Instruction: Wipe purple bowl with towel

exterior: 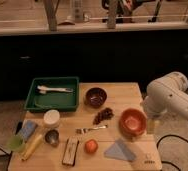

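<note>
Gripper [152, 124] hangs at 3 o'clock of the orange-red bowl [132, 122], its grip impossible to tell; towel [119, 150] lies at 5 o'clock of the purple bowl [95, 96]

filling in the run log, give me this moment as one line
stage: pre-grasp | end effector: high, right of orange-red bowl | towel: lying flat, not held | purple bowl: apart from towel
</note>
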Tool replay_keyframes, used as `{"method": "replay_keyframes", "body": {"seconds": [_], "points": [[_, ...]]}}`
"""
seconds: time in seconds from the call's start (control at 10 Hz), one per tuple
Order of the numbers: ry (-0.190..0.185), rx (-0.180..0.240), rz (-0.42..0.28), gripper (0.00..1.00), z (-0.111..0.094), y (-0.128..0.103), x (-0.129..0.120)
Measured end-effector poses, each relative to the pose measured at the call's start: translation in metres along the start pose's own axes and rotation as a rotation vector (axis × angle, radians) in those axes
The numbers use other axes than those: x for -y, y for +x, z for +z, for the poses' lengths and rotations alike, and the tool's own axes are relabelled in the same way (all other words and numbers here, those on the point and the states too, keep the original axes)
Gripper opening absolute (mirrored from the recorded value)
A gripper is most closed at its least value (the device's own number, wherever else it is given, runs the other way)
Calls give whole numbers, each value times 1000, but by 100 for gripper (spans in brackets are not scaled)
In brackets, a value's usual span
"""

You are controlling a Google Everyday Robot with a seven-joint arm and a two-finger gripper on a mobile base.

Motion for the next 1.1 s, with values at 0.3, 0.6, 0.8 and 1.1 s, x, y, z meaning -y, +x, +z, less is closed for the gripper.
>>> {"method": "replay_keyframes", "body": {"seconds": [0.3,0.6,0.8,1.1], "points": [[-1,-1,-16,80,5,-8,-17],[-2,5,-50,80,13,-23,-28],[0,11,-81,80,17,-36,-40],[-1,15,-131,80,31,-48,-51]]}}
